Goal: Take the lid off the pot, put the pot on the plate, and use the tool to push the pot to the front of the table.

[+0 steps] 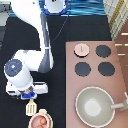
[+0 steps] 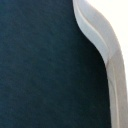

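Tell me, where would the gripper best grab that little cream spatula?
Probably by its thin handle, from straight above: the spatula is raised a little above the black table, slotted head toward the pot, handle pointing up toward the gripper, which already holds it.

light: even, soft, moderately bright | glare: pale sheen inside large grey sink basin [image 1: 96,106] | shadows: faint on black bench [image 1: 55,65] | hand [image 1: 29,95] over bench's left part | focus: both views blurry
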You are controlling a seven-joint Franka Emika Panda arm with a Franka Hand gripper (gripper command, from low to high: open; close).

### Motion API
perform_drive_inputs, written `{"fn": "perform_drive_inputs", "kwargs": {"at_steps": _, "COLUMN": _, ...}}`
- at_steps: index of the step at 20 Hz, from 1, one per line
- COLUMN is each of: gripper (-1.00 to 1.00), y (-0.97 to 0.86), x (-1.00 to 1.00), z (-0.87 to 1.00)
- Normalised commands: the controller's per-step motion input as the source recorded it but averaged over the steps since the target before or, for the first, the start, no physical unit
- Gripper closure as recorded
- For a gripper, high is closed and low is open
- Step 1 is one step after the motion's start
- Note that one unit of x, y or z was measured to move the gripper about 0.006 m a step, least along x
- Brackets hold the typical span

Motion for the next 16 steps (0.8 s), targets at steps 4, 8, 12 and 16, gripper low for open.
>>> {"fn": "perform_drive_inputs", "kwargs": {"at_steps": 4, "gripper": 1.0, "y": 0.38, "x": -0.54, "z": 0.63}}
{"fn": "perform_drive_inputs", "kwargs": {"at_steps": 8, "gripper": 1.0, "y": 0.29, "x": -0.7, "z": 0.61}}
{"fn": "perform_drive_inputs", "kwargs": {"at_steps": 12, "gripper": 1.0, "y": 0.24, "x": -0.72, "z": 0.56}}
{"fn": "perform_drive_inputs", "kwargs": {"at_steps": 16, "gripper": 1.0, "y": 0.2, "x": -0.87, "z": 0.39}}
